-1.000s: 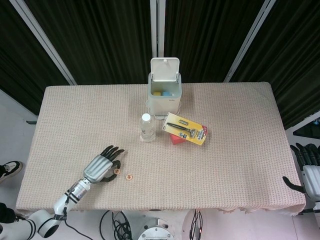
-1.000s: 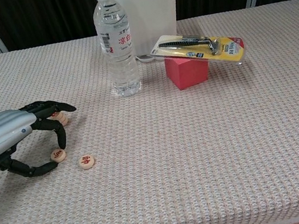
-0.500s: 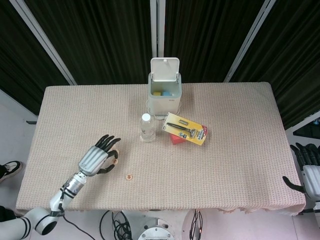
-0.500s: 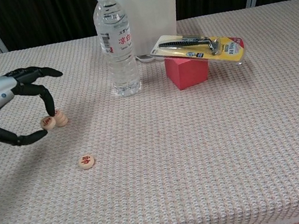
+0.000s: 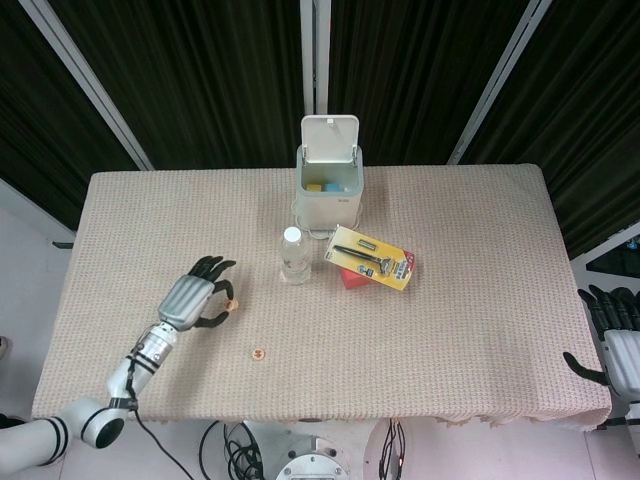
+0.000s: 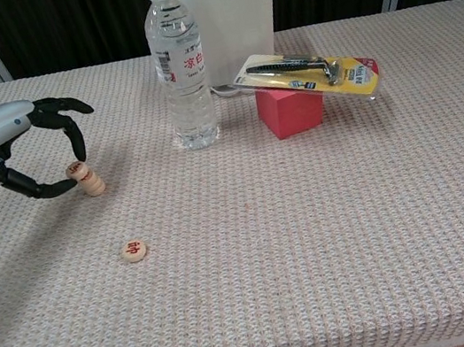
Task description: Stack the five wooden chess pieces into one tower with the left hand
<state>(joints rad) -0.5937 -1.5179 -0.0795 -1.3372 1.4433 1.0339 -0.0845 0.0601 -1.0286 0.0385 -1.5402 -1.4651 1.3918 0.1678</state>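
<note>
My left hand (image 6: 2, 146) is at the table's left side and pinches a round wooden chess piece (image 6: 78, 171) between thumb and a fingertip. That piece sits slightly tilted on top of a short stack of chess pieces (image 6: 94, 186); how many the stack holds I cannot tell. In the head view the left hand (image 5: 188, 300) covers most of the stack, with one piece (image 5: 231, 305) showing at its fingertips. A single chess piece with a red character (image 6: 134, 249) lies flat on the cloth nearer the front, also seen as the lone piece (image 5: 258, 353). My right hand (image 5: 612, 340) hangs off the table's right edge, holding nothing.
A water bottle (image 6: 183, 65) stands right of the stack. Behind it is a white bin (image 6: 230, 7) with its lid up. A red block (image 6: 291, 111) carries a yellow razor pack (image 6: 311, 72). A woven beige cloth (image 6: 316, 240) covers the table.
My left hand picked one piece off the cloth, lifted it straight back, and now holds it on the stack. The other loose piece has not moved.
</note>
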